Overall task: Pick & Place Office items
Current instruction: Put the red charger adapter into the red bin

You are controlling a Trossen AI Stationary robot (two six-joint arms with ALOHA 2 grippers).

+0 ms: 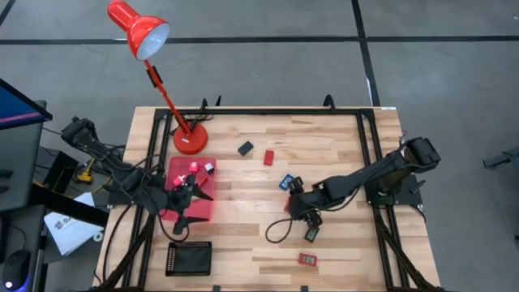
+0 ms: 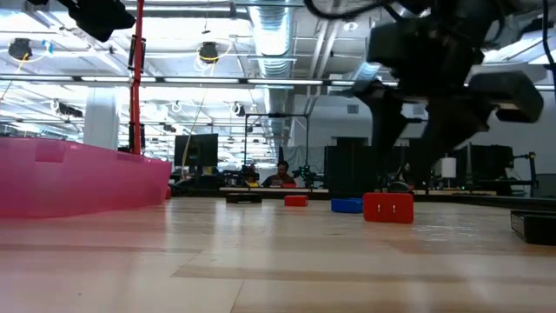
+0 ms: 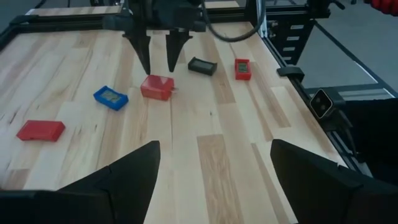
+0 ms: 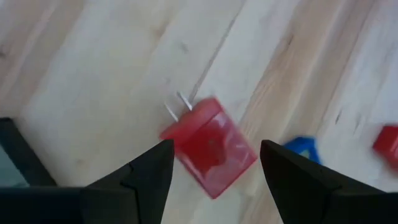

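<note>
Item: red plug block, a small red cube with two metal prongs, lying on the bench near its middle. It sits directly under the right gripper, framed between the two dark fingers but not touched by them.

Right gripper: jaws part open, empty, poised above the block.

Step in hand, as judged: approach for a pick. The next move calls for a straight descent until the fingers flank the block, then a close on its flat sides, clear of the prongs.

Nearby pieces: blue piece just beside the block; red flat piece farther off; black piece and small red piece on the block's other side.

Left gripper: over the pink tray, jaws open, nothing held; waiting. Several small pieces already lie in that tray, so it is the likely drop point.

Other fixtures: black tray at the bench's near edge; red lamp at the far left corner.

Not made out: the block's far face; the count of pieces in the pink tray, partly covered by the left arm; the right fingertips in the high view.
</note>
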